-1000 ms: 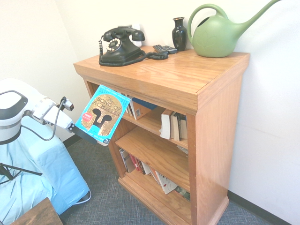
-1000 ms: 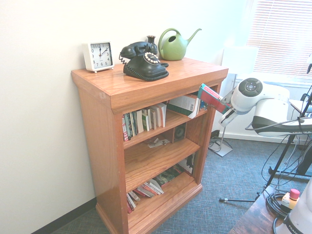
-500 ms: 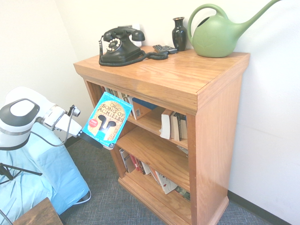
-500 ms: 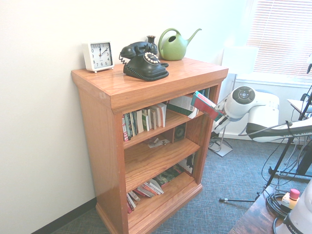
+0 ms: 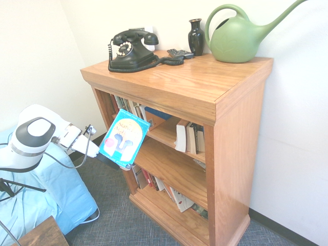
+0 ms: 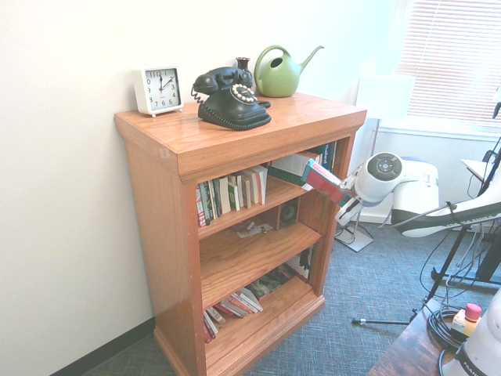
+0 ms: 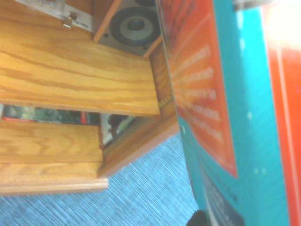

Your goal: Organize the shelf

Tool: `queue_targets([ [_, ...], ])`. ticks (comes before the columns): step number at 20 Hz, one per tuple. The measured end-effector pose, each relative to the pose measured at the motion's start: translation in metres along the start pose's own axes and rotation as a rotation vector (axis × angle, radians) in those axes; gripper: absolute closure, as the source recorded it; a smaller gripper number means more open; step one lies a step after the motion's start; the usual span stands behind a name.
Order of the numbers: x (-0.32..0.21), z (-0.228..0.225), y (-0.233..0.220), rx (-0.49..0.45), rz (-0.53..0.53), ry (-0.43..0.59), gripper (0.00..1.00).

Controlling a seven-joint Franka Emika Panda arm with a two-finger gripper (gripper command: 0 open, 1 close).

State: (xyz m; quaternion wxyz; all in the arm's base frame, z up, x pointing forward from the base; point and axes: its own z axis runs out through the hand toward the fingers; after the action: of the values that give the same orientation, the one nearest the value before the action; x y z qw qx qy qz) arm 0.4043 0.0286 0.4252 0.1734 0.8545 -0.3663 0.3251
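Observation:
The oak shelf (image 5: 205, 87) (image 6: 235, 137) stands against the wall, its three tiers open toward the arm. My gripper (image 5: 109, 160) (image 6: 339, 193) is shut on the lower edge of a teal paperback book (image 5: 124, 138) (image 6: 321, 177), which tilts upright just outside the shelf's open front, at the end nearest the arm. The book hangs level with the board between the top and middle tiers. In the wrist view the book's teal and orange back cover (image 7: 225, 117) fills the right side, with the middle tier's board (image 7: 70, 70) beside it.
On top stand a black rotary phone (image 5: 130, 48), a green watering can (image 5: 238, 38), a dark vase (image 5: 196, 36) and a white clock (image 6: 157, 89). Books (image 6: 231, 194) fill the top tier, more books (image 5: 154, 182) lean in the bottom tier, and a small speaker (image 6: 289, 212) sits in the middle tier.
The arm has come down and moved in toward the shelf, carrying the book from top-tier height to about the middle tier's opening.

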Motion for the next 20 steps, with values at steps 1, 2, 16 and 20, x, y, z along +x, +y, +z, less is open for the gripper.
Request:
queue_targets([
  [1, -0.001, 0.003, -0.002, 0.008, 0.002, -0.005, 1.0],
  [2, -0.001, 0.005, -0.004, 0.022, 0.006, -0.011, 1.0],
  [16, 0.005, 0.047, -0.033, 0.167, 0.014, -0.046, 1.0],
  [20, 0.012, 0.051, -0.051, 0.207, 0.01, -0.054, 1.0],
])
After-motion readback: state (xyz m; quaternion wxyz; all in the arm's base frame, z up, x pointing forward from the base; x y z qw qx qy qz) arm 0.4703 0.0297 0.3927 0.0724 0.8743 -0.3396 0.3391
